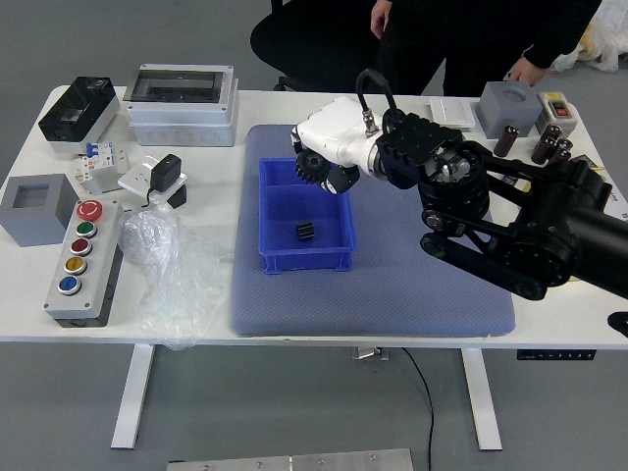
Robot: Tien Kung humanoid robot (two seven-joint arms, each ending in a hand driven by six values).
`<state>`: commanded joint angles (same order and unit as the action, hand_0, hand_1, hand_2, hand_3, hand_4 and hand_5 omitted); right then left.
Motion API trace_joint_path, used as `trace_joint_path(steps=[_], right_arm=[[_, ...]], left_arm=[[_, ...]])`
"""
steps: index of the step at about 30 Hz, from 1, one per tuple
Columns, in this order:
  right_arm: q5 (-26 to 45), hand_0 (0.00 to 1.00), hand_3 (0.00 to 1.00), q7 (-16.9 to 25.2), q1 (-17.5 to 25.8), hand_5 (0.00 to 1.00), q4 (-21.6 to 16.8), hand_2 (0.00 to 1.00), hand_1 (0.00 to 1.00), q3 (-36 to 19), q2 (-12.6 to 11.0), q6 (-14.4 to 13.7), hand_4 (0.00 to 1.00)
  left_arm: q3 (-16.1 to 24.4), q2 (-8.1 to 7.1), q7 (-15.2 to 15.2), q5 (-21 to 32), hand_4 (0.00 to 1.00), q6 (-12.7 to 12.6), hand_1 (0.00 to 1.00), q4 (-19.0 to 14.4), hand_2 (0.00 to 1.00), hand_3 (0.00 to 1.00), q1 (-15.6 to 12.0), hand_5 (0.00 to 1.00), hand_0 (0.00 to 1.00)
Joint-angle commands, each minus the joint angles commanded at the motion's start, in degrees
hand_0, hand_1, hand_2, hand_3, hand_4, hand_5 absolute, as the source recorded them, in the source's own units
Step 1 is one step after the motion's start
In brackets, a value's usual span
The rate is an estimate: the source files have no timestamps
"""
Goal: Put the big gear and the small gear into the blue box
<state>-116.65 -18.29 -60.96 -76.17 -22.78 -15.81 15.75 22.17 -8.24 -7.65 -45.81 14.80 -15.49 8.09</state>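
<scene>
Closed on a black toothed gear (312, 167), the right robot hand (329, 173) was over the far part of the blue box (302, 260). Its white back hid some of the hold, so this was probably the big gear, but I could not be sure. The gear looked stiff and not too heavy. It should not squash, and its teeth should help stop a slip. The best hold was on two sides of its rim, with the bottom free to go down first. If let go too high, it might bounce or hit the box wall.

The blue box was open at the top and sat on the blue-gray mat (422, 304) on the tabletop (211, 324). Inside lay one small black ribbed piece (305, 231), maybe the small gear, with room beside it. At the left lay a clear plastic bag (175, 270). One hand of the person (527, 72) was by the gray box (509, 106), and the other (381, 18) hung past the far edge.
</scene>
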Motion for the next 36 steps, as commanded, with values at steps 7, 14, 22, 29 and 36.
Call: trace_joint_path(steps=[7,14,22,29,36], right_arm=[[1.34,0.446,0.583,0.08,1.34,0.133,2.08,0.476,0.378,0.27,2.65,-0.70,0.588],[2.85,0.423,0.589,-0.09,1.94,0.162,3.30,0.475,0.386,0.33,3.16,-0.25,0.619],[4.34,0.429,0.711,-0.06,2.07,0.350,4.02,0.594,0.466,-0.42,2.94,1.81,0.828],[5.23,0.448,0.798,-0.02,2.13,0.392,4.34,0.653,0.484,-0.80,2.69,3.88,0.872],[5.23,0.468,0.847,-0.17,2.27,0.403,3.68,0.680,0.503,-1.84,2.17,4.66,0.891]], left_arm=[[-0.34,0.35,0.03,0.21,0.594,-0.15,0.822,0.03,0.821,0.770,0.26,0.372,0.856],[-0.25,0.50,0.08,0.15,0.594,-0.21,0.823,0.02,0.821,0.770,0.47,0.372,0.856],[-0.17,0.58,0.13,0.08,0.593,-0.17,0.823,0.01,0.821,0.769,0.63,0.372,0.856],[-0.25,0.54,0.15,0.09,0.593,-0.22,0.823,0.02,0.821,0.768,0.53,0.373,0.856],[-0.06,0.55,0.17,-0.09,0.593,-0.19,0.823,0.00,0.821,0.768,0.47,0.373,0.856]])
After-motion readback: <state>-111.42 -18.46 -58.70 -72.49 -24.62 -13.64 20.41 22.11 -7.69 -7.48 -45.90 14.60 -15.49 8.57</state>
